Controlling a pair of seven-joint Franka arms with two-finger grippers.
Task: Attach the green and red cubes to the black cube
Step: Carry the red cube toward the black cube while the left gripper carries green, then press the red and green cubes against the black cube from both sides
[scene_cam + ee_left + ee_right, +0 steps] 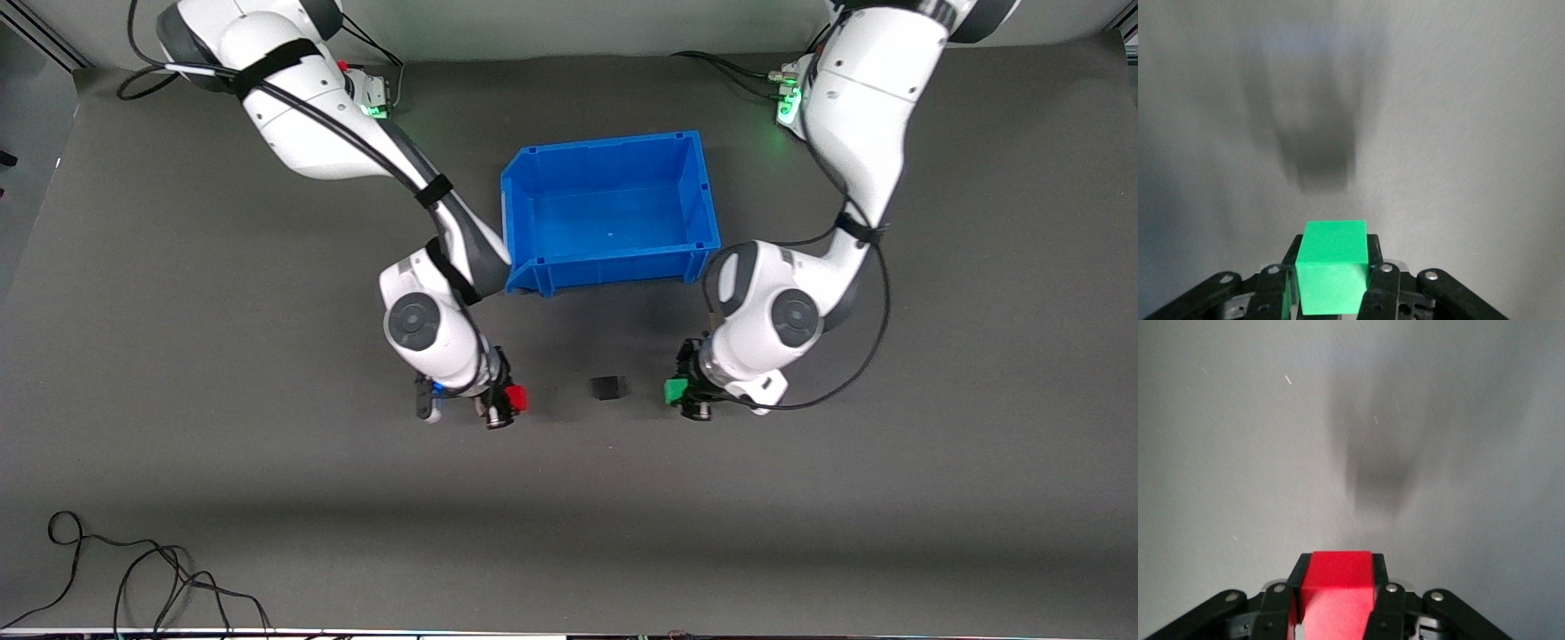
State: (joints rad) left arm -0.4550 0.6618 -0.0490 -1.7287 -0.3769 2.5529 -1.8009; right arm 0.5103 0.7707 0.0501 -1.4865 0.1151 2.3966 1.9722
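The small black cube (607, 388) lies on the dark table, nearer to the front camera than the blue bin. My left gripper (680, 392) is shut on the green cube (676, 390), held beside the black cube toward the left arm's end; the green cube (1333, 266) sits between the fingers in the left wrist view. My right gripper (511, 400) is shut on the red cube (516, 397), held beside the black cube toward the right arm's end; the red cube (1337, 591) fills the jaws in the right wrist view. The black cube is out of both wrist views.
An empty blue bin (526, 191) stands at the middle of the table, farther from the front camera than the cubes. A loose black cable (133, 578) lies at the table's near edge toward the right arm's end.
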